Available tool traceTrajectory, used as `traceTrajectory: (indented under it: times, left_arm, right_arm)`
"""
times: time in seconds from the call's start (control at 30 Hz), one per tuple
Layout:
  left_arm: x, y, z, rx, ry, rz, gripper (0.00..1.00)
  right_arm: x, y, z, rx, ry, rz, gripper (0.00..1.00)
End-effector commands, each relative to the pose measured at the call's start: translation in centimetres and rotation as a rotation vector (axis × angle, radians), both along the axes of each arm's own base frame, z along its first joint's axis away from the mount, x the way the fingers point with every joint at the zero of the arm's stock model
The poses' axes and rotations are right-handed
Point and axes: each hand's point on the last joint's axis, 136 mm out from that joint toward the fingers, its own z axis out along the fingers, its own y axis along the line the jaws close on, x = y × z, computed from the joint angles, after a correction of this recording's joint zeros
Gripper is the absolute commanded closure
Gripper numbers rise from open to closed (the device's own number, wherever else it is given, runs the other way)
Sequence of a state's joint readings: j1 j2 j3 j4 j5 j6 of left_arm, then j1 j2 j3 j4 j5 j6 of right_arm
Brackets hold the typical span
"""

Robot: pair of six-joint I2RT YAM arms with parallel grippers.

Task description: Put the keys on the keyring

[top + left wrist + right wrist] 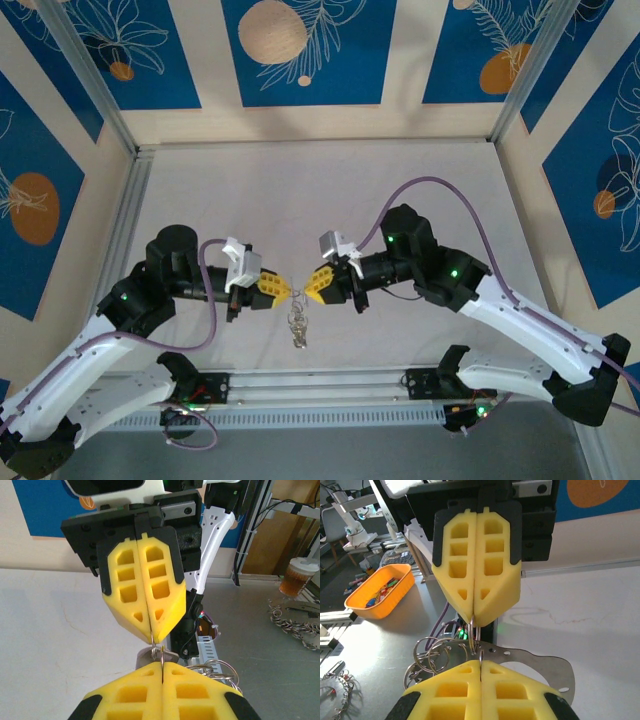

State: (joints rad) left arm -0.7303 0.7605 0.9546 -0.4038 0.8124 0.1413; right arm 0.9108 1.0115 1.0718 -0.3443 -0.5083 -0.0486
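Left jaws and right jaws both pressed shut, tip to tip, each clamped on thin wire of the keyring (298,325). Bunch of silvery rings dangling just below the tips, over the pale worktop (300,190), with a flat metal piece (540,667) alongside.

Under the meeting tips of the left gripper (283,291) and right gripper (311,289), the dangling keyring (299,328) is clear enough to tell piece from piece. Its pinched stretch hides between the pads (496,580).
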Motion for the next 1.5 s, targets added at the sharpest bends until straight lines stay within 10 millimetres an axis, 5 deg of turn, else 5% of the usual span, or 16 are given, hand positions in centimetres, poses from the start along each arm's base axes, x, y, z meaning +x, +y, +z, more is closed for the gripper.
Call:
traceTrajectory:
  times: [0.0,1.47]
  left_arm:
    - [-0.5,0.2,1.6,-0.052,-0.055,-0.027,1.0]
    - [-0.9,0.3,2.0,-0.066,-0.061,-0.04,1.0]
  right_arm:
    - [-0.7,-0.5,2.5,0.057,-0.056,0.009,1.0]
    - [-1.7,-0.4,2.8,0.063,-0.044,0.066,1.0]
